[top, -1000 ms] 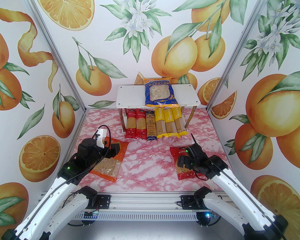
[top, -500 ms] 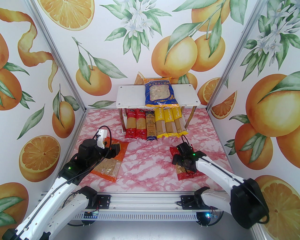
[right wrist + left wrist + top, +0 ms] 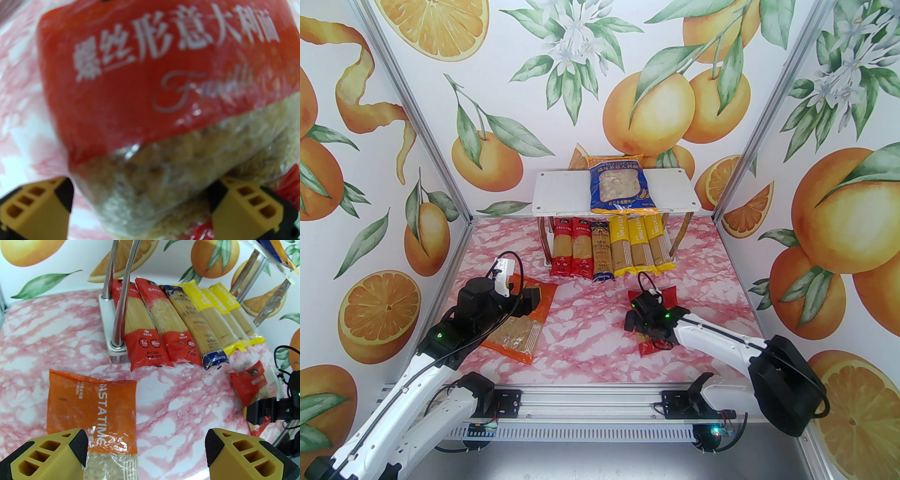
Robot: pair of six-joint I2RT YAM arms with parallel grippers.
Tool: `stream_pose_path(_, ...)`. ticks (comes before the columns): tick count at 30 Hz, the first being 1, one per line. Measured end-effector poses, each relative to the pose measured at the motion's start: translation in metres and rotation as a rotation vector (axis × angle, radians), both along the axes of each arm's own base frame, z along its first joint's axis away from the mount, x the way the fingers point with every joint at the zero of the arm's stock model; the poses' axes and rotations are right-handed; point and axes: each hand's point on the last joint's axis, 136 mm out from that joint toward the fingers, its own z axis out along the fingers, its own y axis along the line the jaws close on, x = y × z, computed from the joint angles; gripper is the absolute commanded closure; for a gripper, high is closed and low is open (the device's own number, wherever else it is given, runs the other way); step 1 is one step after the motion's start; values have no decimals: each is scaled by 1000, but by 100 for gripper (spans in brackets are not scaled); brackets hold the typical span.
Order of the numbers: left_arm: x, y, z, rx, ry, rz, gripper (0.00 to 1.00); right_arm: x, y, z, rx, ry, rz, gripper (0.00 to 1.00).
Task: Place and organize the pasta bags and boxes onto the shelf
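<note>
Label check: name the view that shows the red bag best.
Right wrist: the red bag is close, its white lettering readable though blurred. The top view catches red ends beside the right arm. In the left wrist view the bag sits small at the right edge.

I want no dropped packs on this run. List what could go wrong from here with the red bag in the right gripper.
1. The right gripper pinches the red bag across its soft clear window, so the bag may sag or slip out.
2. The blue bag seems to overhang the front edge of the shelf. Setting the red bag down beside it could nudge it off.
</note>
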Motion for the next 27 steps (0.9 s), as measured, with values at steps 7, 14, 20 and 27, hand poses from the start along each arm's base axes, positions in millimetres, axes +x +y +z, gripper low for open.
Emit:
stream_pose_path(7, -1, 1, 1, -2, -5, 1, 13, 12, 44, 7, 112, -26, 50, 0)
stream_pose_path(14, -2, 3, 0, 11, -5, 5, 13, 8, 70, 50, 157, -30, 132, 0)
stream_pose_path(20, -1, 3, -1, 18, 1, 6, 13, 26, 66, 111, 99, -145, 166, 0)
stream_pose_path(27, 0, 4, -1, 26, -4, 6, 13, 18, 38, 73, -87, -49, 152, 0)
